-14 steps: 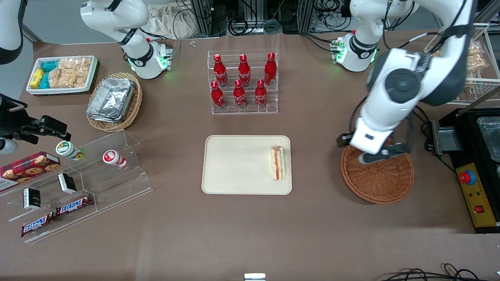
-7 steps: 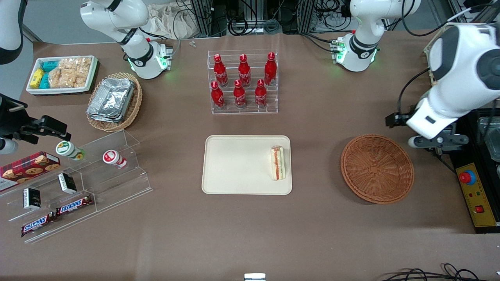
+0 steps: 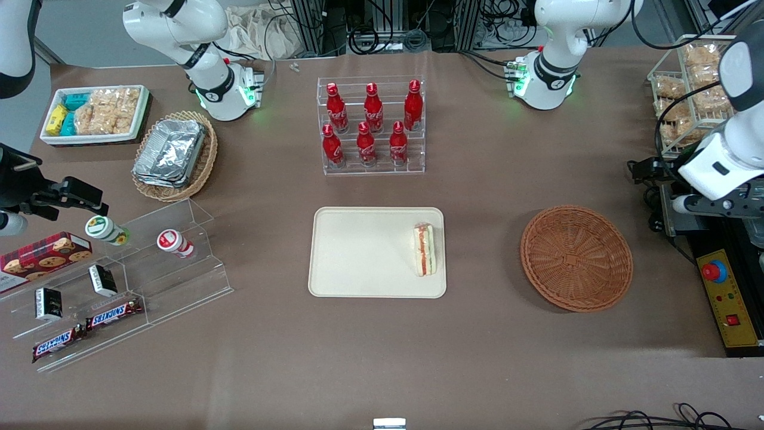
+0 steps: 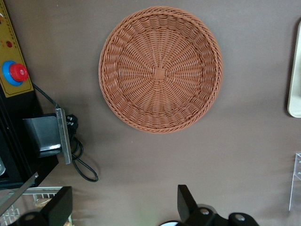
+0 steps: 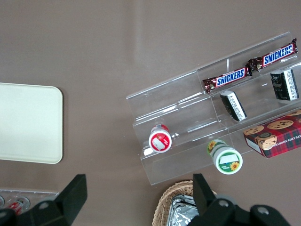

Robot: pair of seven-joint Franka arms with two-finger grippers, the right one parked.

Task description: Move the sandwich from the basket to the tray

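Brown table: sandwich on tray; end effector spread apart, clear of basket.

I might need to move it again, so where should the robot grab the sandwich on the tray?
Come from above and close across the sandwich's bread faces mid-length; it lies long and narrow near the tray's edge. The open gripper is above the table beside the basket.

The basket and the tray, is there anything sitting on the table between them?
No. In the front view only bare brown tabletop lies between the basket and the tray. The sandwich lies on the tray; the open gripper hangs at the working arm's end.
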